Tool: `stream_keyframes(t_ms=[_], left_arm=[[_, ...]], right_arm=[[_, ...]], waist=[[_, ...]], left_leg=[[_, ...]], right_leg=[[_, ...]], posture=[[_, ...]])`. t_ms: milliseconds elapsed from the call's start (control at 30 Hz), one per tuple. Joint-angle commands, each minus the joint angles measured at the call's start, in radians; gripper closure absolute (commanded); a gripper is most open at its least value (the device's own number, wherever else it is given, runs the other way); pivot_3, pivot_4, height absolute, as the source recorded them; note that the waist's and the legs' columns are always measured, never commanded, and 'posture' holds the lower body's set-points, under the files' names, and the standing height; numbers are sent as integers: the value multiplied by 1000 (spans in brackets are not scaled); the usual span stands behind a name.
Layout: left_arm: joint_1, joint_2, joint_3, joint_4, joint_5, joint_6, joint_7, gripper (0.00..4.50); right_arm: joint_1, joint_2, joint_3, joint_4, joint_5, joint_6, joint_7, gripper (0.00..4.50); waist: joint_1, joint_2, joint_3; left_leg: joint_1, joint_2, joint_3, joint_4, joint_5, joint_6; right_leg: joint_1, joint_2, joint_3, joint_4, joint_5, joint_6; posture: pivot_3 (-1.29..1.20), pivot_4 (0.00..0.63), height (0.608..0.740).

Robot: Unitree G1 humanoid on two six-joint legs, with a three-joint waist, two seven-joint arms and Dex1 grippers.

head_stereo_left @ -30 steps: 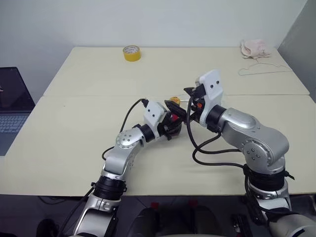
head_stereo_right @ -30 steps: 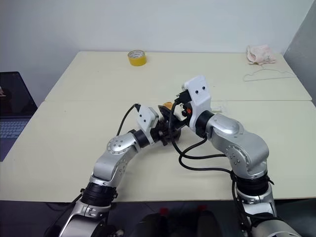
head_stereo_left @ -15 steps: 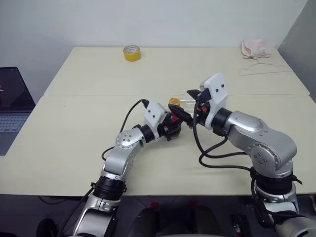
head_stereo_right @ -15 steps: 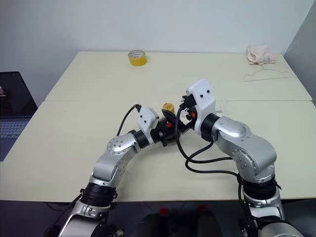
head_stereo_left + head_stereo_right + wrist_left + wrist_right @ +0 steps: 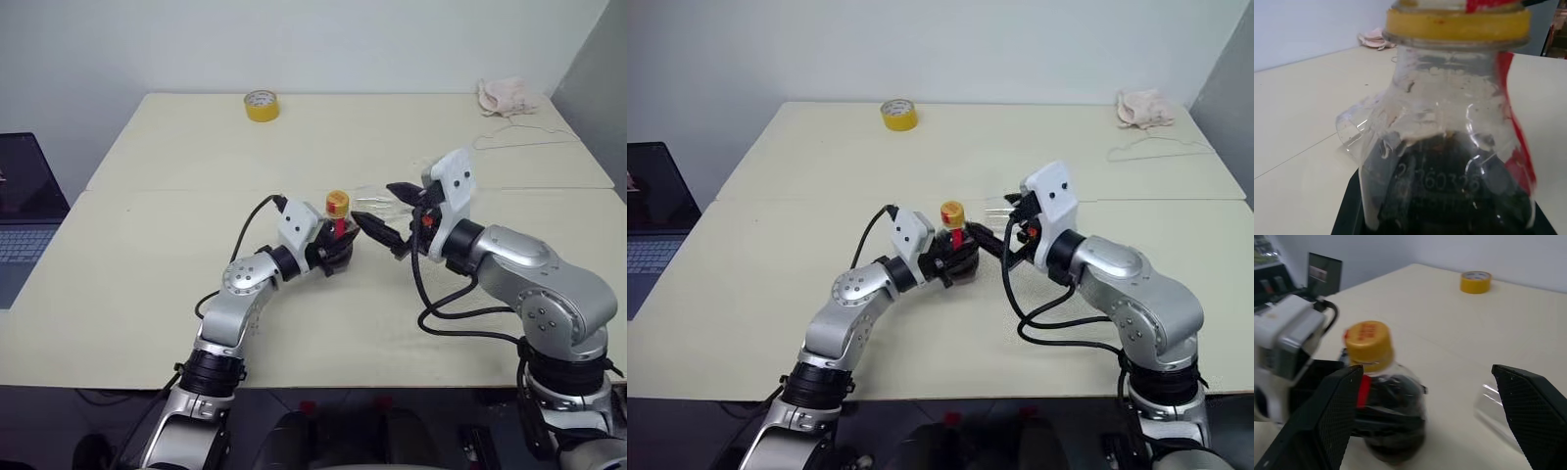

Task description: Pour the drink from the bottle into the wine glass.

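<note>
The bottle (image 5: 336, 227), capped in yellow and part-filled with dark drink (image 5: 1393, 428), stood upright near the table (image 5: 147, 294) centre, clamped by the left end effector (image 5: 333, 253). The right end effector (image 5: 384, 217), jaws wide and empty, had drawn back from the cap. The wine glass (image 5: 377, 199) lay behind it; pouring had not begun.

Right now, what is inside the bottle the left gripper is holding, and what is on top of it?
The bottle holds a dark, almost black drink filling its lower body. A yellow cap sits on its neck. The left gripper covers part of the middle, and the base can be seen below it.
</note>
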Motion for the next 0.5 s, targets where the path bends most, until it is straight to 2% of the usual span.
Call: stream_keyframes(t_ms=[33,267,500], left_arm=[[-11,-2,10,-44,-9,-34,0,3080],[-8,2,13,-47,-8,-35,1,3081],[-7,0,10,-46,-7,-37,2,3081]], right_arm=[[-14,13,-4,-37,23,-4,-6,0],[-1,-20,13,-84,112,31,63,0],[-29,7,38,-51,82,13,4,0]], waist=[[0,0,0],[0,0,0],[0,0,0]], left_leg=[[0,0,0,0,0,0],[0,0,0,0,0,0],[0,0,0,0,0,0]], right_leg=[[0,0,0,0,0,0],[0,0,0,0,0,0],[0,0,0,0,0,0]], posture=[[0,150,740],[0,150,740],[0,150,740]])
